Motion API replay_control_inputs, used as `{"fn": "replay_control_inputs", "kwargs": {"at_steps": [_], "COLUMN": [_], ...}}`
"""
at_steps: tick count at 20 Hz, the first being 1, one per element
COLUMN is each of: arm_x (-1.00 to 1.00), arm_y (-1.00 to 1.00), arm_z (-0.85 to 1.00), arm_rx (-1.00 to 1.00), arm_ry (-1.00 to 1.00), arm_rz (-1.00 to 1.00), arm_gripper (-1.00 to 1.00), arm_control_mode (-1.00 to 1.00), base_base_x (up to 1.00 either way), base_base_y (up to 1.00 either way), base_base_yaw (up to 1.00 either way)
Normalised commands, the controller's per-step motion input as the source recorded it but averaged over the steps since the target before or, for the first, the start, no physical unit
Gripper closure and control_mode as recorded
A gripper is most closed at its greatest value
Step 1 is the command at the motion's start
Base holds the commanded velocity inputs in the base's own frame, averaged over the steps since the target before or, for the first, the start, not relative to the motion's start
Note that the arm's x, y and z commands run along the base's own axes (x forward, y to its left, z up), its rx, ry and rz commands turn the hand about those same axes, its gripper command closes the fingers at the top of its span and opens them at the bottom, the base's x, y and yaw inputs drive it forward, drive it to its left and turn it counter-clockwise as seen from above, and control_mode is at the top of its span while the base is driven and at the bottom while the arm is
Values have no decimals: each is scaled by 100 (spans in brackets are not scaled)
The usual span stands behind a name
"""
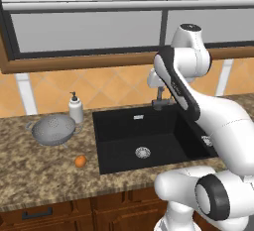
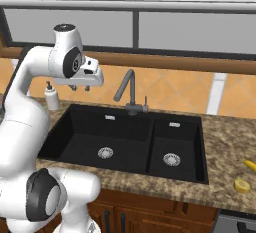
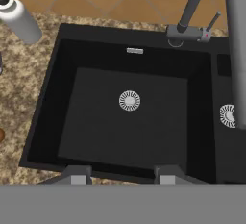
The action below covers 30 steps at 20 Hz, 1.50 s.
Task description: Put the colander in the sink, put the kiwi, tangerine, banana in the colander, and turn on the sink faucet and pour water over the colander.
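Note:
The grey colander point(image 1: 53, 130) stands on the counter left of the black sink point(image 1: 106, 148), with the tangerine point(image 1: 80, 161) in front of it near the counter edge. My gripper point(image 2: 80, 88) hangs high over the large basin point(image 3: 96, 122), left of the gooseneck faucet point(image 2: 127, 89). It is open, with nothing between its fingertips point(image 3: 77, 175). On the counter far to the right lie the banana point(image 2: 250, 165) and a small round yellowish fruit point(image 2: 242, 185), which I take for the kiwi. The arm partly hides the faucet point(image 1: 159, 100) in the left base view.
A white soap dispenser point(image 1: 75, 108) stands just behind the colander, by the sink's back left corner. Both basins show silver drains point(image 2: 105, 152). A tiled wall and window ledge run behind the counter. Wooden cabinet fronts lie below.

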Motion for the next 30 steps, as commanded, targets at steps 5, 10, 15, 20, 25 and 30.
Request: {"fn": "replay_control_inputs", "kwargs": {"at_steps": [5,10,15,20,25,30], "arm_x": [-45,-69,-39,-18,-14,-20], "arm_y": [9,42,61,67,48,47], "arm_z": [-10,-20,-15,-15,-17,-9], "arm_rx": [1,9,8,2,5,10], "arm_ry": [-7,-2,5,7,0,0], "arm_rz": [4,-2,-13,-14,-6,0], "arm_gripper": [-100,-100,-100,-100,-100,-100], "arm_control_mode": [-100,-100,-100,-100,-100,-100], "base_base_x": [0,0,0,0,0,0], "base_base_y": [0,0,0,0,0,0], "base_base_yaw": [0,0,0,0,0,0]}}
